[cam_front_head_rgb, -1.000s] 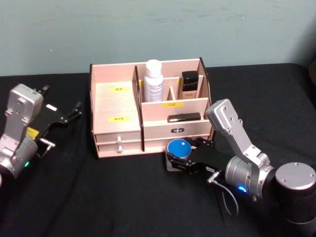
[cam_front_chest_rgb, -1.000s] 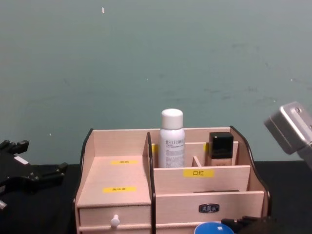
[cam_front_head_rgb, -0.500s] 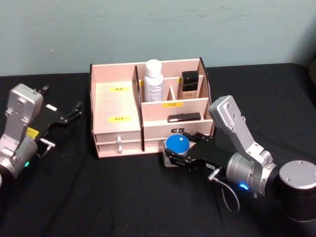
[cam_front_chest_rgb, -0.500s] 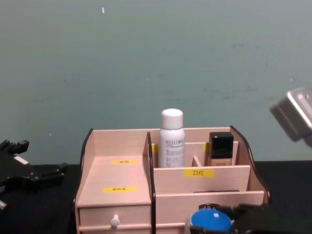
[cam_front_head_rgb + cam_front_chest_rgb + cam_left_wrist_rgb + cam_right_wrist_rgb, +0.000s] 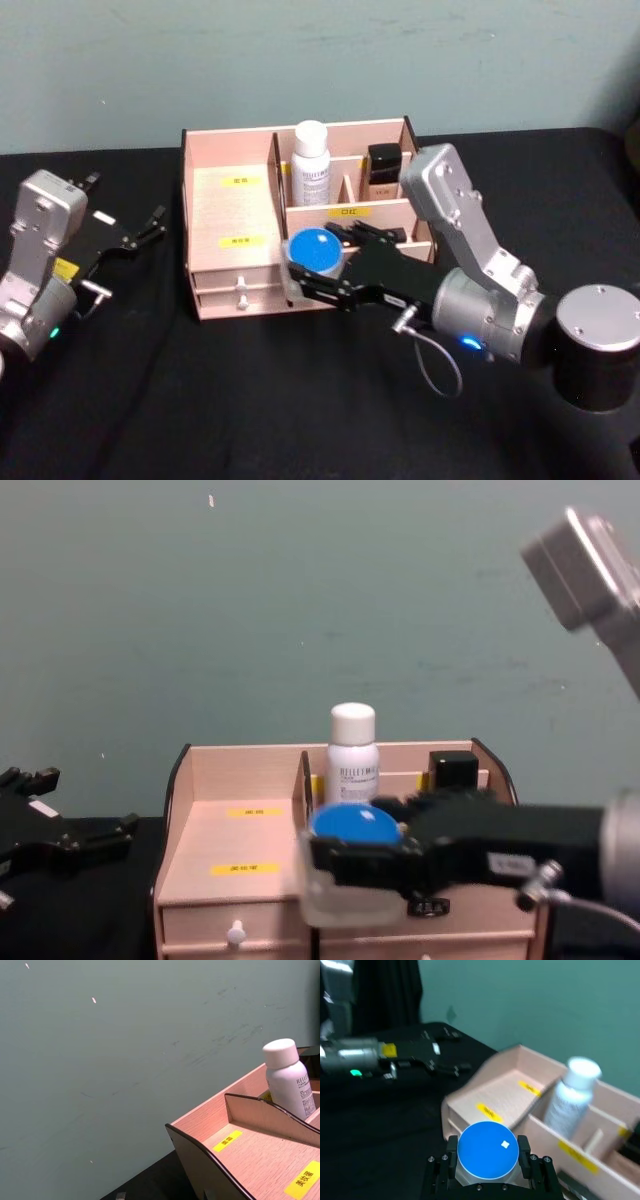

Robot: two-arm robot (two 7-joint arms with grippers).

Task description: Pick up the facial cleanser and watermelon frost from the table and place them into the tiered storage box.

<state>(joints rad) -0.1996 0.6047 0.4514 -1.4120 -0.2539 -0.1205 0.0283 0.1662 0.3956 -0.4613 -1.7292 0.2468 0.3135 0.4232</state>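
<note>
Holding the watermelon frost point(image 5: 314, 255) clamped between its fingers, your right hand point(image 5: 318, 273) hangs above the worktop point(image 5: 300, 400), in front of the tiered storage box point(image 5: 235, 215) near its centre divider. Facial cleanser point(image 5: 312, 165) stands upright in a rear compartment of the box. Left hand point(image 5: 135, 238) sits spread open, holding nothing, near the worktop's left edge.
</note>
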